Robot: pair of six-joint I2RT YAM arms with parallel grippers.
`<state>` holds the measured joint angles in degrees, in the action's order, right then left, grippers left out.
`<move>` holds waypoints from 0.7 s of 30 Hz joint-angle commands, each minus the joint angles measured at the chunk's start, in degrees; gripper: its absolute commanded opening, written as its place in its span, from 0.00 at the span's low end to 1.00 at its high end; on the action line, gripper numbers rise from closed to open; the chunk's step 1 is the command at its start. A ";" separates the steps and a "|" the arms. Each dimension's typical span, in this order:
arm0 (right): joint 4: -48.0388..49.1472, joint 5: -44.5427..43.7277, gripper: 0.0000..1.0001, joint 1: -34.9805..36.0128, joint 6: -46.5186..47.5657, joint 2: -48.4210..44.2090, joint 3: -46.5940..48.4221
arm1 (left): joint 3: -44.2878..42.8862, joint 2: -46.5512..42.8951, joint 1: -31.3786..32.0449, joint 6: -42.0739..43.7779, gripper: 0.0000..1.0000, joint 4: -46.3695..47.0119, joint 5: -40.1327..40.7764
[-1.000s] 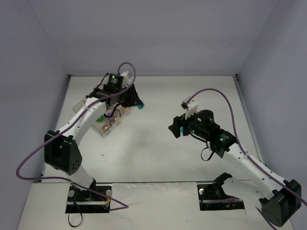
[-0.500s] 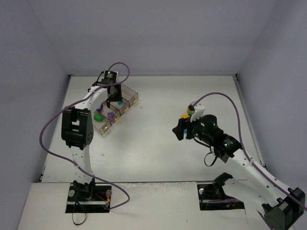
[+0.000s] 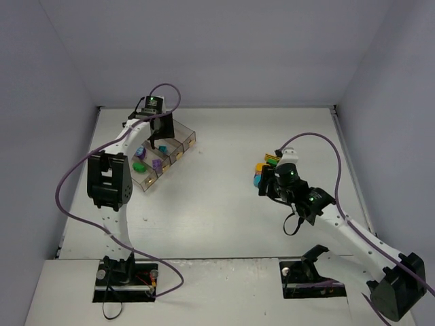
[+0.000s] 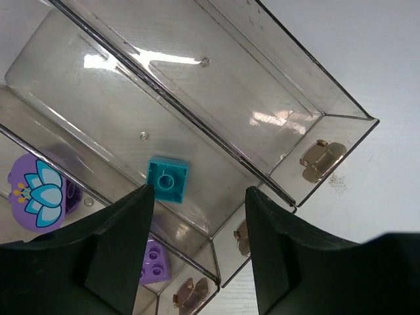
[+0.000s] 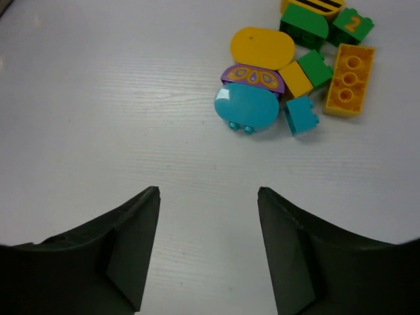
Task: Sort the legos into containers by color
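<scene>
Both wide open and empty, the left gripper (image 4: 197,262) is held over the far-left clear smoky plastic bins (image 4: 262,85), the right gripper (image 5: 207,249) near the right-hand rounded cyan plastic brick (image 5: 247,108), judged light, rigid, slick, best pinched across its short width.

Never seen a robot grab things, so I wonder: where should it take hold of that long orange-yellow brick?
Probably straight from above, right fingers across the narrow width of the long orange-yellow brick. It lies flat, studs down, its two long sides flat and parallel. Bare table flanks the outer side; a green brick and a small cyan brick crowd the inner one.
</scene>
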<state>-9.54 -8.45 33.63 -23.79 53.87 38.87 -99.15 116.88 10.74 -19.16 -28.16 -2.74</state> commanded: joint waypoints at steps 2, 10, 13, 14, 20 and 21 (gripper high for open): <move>-0.74 -6.49 0.51 -2.33 -5.56 3.87 0.94 | -1.13 -6.48 -0.20 0.18 0.52 -0.84 -0.15; -1.10 -5.26 0.52 -12.97 -4.69 13.97 2.96 | 5.80 -19.48 4.01 -5.10 0.55 -3.12 -4.64; 0.13 -5.44 0.53 -13.32 -1.70 19.16 5.15 | 11.60 -25.11 7.71 -5.62 0.56 -2.86 -5.51; 0.92 -5.26 0.52 -13.41 -1.09 20.56 5.68 | 13.09 -26.34 8.58 -5.80 0.56 -2.86 -6.04; 5.23 -5.09 0.46 -14.11 1.82 27.95 7.53 | 23.03 -38.72 12.55 -7.56 0.56 -3.56 -7.98; 5.49 -5.17 0.45 -14.20 2.08 29.35 7.71 | 24.87 -39.88 12.81 -7.65 0.56 -3.74 -7.98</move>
<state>-7.44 -11.77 20.08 -23.68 81.60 43.68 -75.81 82.02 23.83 -25.04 -32.01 -9.93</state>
